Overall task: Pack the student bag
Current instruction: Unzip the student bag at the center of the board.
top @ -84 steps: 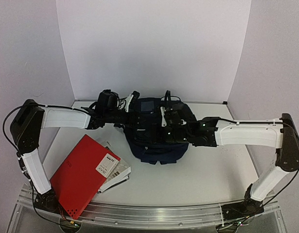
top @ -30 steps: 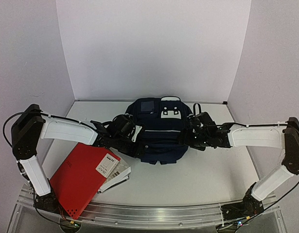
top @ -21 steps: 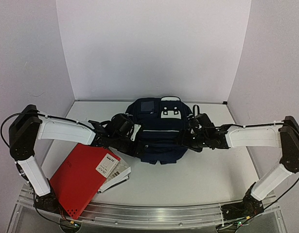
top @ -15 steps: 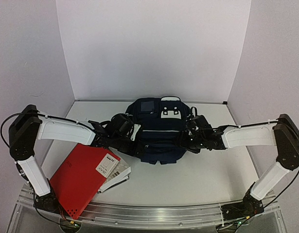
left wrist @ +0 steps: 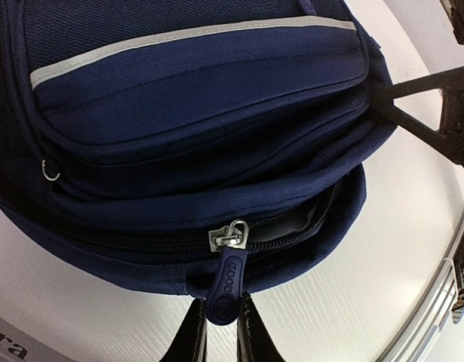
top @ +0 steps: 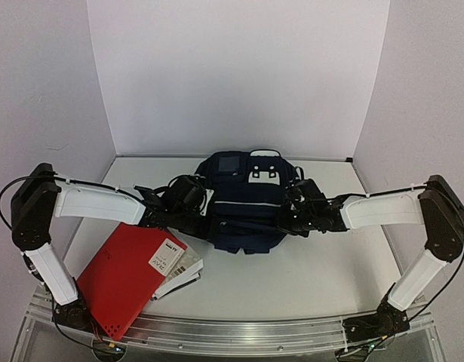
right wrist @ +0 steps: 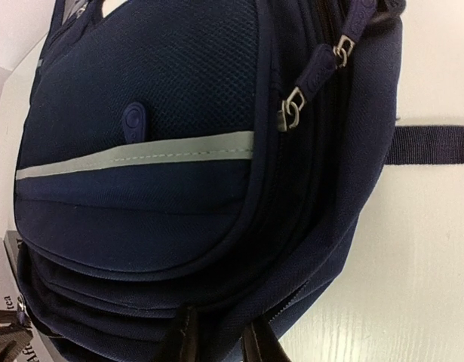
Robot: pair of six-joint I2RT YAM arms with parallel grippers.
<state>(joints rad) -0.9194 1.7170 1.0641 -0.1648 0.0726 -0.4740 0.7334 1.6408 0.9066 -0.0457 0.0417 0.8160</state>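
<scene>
1. The right gripper [right wrist: 219,323] has moved in against the bag [top: 243,204] and now pinches its lower edge.
2. The left gripper [left wrist: 220,311] pinches the zip pull [left wrist: 225,280], whose raised lettering reads "GOOD".
3. The bag lies in the middle of the desk [top: 322,264], near a red book [top: 118,279] whose white label [top: 166,255] is too small to read.

student bag [right wrist: 141,204] fills view; right gripper [right wrist: 219,328] pinching its edge
</scene>
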